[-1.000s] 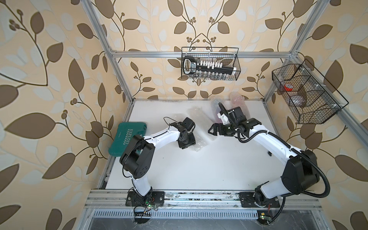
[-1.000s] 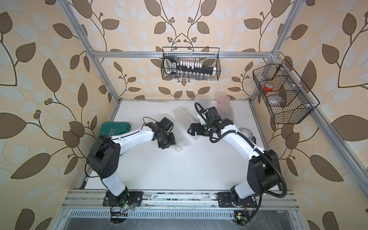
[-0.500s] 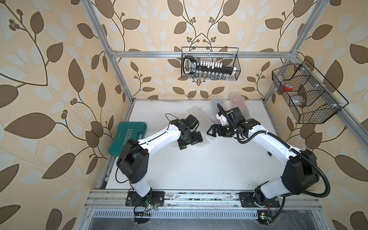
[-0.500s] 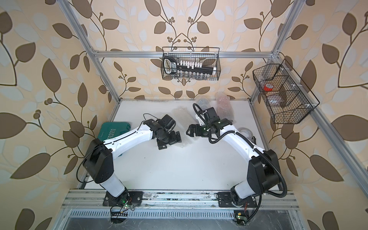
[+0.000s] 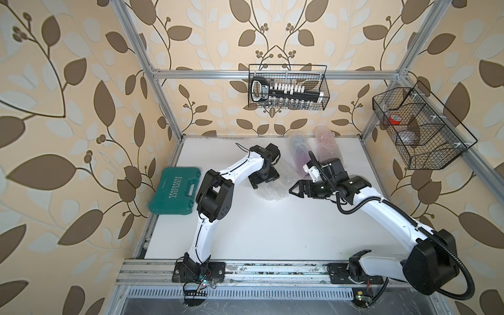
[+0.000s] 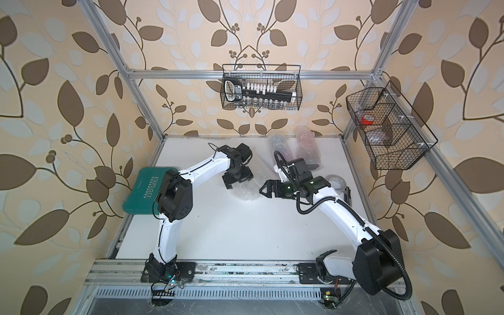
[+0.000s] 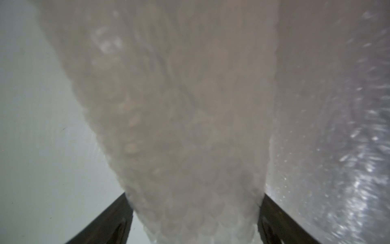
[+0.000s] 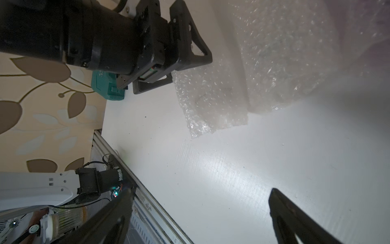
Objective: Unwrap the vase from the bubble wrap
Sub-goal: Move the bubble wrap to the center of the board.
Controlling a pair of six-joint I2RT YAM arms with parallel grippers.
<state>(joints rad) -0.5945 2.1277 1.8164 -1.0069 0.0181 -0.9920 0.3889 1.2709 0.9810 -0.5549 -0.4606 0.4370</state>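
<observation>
the left gripper (image 5: 264, 178) is straddling the loose bubble wrap (image 5: 270, 191) on the table (image 5: 272, 231) with jaws wide (gripping nothing, seemingly lining up a pinch), while the right gripper (image 5: 293, 190) is hanging open and empty just beside it.

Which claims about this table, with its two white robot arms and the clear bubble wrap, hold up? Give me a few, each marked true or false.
1. The green plastic tool case sits at the edge of the white table, on the left arm's side. True.
2. The right gripper is clamped on bubble wrap. False: its jaws stand wide apart with nothing between them.
3. A purple-tinted bundle and a pink-tinted bundle, both in bubble wrap, are near the back wall. True.
4. The black wire basket on the back wall is empty. False: it holds a black socket rack.
5. A loose sheet of clear bubble wrap lies on the table beneath the left gripper. True.
</observation>
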